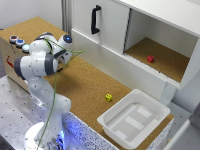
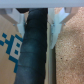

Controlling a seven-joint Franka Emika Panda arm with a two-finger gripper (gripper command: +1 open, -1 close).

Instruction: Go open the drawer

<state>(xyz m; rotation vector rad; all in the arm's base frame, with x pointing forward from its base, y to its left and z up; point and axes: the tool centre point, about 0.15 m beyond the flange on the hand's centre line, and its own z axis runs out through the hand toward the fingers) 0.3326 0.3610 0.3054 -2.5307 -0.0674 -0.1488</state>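
Both pictures are low in resolution and soft. The exterior view is evenly and brightly lit, with faint shadows on the cork tabletop (image 1: 85,82) and darker shade inside the open cabinet compartment (image 1: 160,47). The wrist view is heavily blurred, its close dark handle (image 2: 31,47) out of focus.

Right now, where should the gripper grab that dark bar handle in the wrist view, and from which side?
Mid-length on the dark bar handle, squeezing across its round width. Come down from above, at a tilt: the open gripper straddles it, one finger on each side.
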